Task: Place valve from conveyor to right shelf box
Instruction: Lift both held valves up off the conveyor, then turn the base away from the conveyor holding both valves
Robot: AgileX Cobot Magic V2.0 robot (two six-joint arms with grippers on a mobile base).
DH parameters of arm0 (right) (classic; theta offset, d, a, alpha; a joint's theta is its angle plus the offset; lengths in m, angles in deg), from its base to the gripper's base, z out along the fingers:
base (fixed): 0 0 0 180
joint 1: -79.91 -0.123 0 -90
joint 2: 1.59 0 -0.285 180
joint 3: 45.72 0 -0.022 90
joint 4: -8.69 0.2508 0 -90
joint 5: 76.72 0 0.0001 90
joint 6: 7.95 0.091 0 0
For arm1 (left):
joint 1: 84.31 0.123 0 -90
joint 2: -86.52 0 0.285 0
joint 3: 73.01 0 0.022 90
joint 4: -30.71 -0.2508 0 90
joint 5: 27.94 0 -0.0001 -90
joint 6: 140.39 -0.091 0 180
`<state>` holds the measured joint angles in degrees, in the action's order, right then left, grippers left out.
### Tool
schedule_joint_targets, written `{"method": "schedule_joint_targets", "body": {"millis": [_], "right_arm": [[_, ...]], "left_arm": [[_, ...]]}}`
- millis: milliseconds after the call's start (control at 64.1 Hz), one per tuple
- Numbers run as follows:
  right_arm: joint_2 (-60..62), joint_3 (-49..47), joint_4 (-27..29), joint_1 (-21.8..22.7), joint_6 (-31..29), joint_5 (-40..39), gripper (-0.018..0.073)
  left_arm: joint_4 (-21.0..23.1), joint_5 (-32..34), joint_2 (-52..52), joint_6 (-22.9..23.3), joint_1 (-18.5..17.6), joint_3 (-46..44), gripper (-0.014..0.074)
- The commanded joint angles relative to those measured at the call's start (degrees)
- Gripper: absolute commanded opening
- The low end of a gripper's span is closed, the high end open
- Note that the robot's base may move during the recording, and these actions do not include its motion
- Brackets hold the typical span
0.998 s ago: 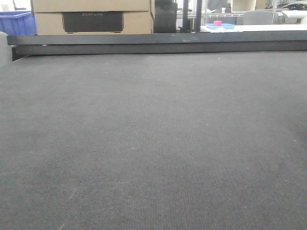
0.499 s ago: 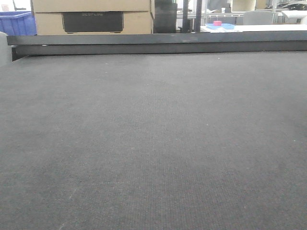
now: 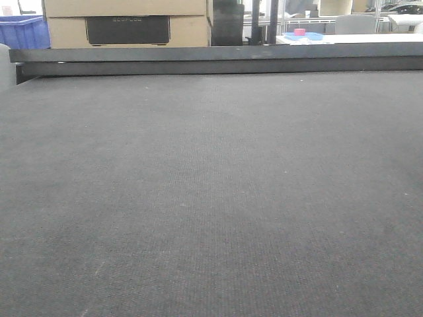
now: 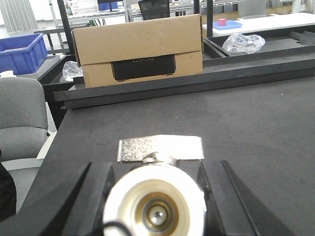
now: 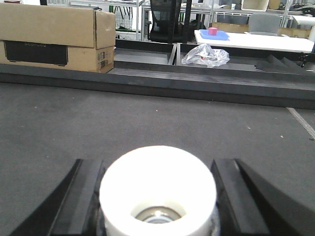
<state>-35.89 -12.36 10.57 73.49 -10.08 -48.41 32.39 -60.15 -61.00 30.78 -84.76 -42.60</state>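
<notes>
I am holding my left claw (image 4: pixel 156 166) low over the conveyor (image 4: pixel 256 123). Its jaws are standing wide apart and gripping nothing, with a white round fitting (image 4: pixel 155 206) sitting between them. My right claw (image 5: pixel 156 161) is hanging the same way, spread and empty, both waiting, I judge, for a pick. Just ahead of the left one, a flat silvery patch (image 4: pixel 160 146) is in view, a small rounded glint showing at its near edge. I cannot tell whether that is the valve. Farther off, the black rail (image 4: pixel 197 81) is edging the belt, a cardboard box (image 4: pixel 138 49) standing behind it.
</notes>
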Motion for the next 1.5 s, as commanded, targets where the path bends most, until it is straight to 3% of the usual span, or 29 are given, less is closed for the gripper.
{"method": "schedule_joint_targets", "body": {"millis": [0, 1481], "right_arm": [[0.49, -0.76, -0.2, 0.03, -0.35, -4.32, -0.0157], [0.49, -0.76, -0.2, 0.03, -0.35, -4.32, -0.0157]], "left_arm": [[0.3, 3.61, -0.38, 0.5, -0.44, -0.3, -0.0111], [0.3, 3.61, -0.38, 0.5, -0.44, -0.3, -0.0111]]}}
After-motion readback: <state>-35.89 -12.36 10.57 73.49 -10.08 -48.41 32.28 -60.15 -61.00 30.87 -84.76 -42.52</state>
